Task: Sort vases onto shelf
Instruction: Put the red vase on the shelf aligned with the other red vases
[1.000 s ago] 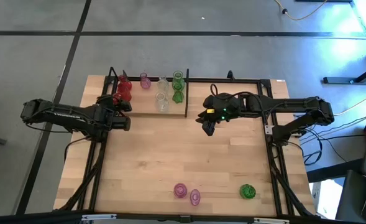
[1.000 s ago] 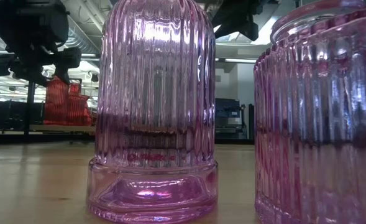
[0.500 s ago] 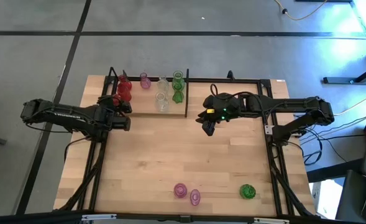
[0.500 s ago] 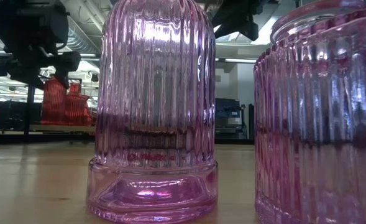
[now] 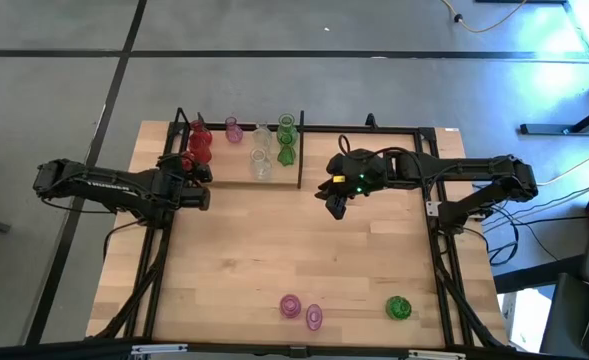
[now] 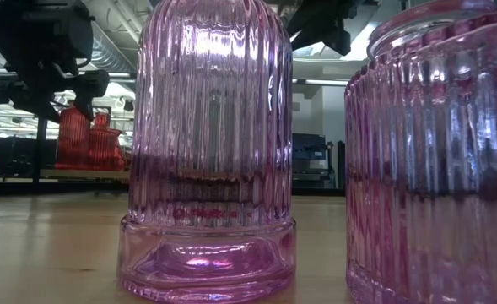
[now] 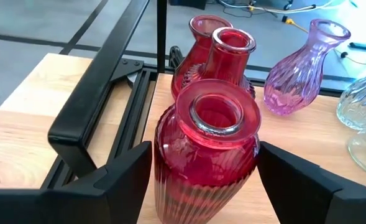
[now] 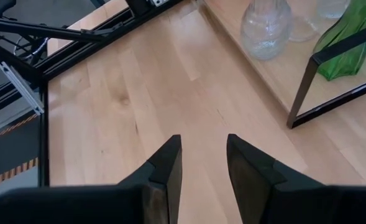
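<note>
While your left gripper (image 7: 201,180) sits at the shelf's (image 5: 236,171) left end, its jaws stand wide on either side of the front red vase (image 7: 206,158), gripping nothing. Your right gripper (image 8: 201,158) hovers over the counter (image 5: 274,250) just right of the shelf, jaws partly open and empty.

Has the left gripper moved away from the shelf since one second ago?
No. In the high view the left gripper keeps its place at the shelf's left end; only its fingers opened around the red vase.
</note>
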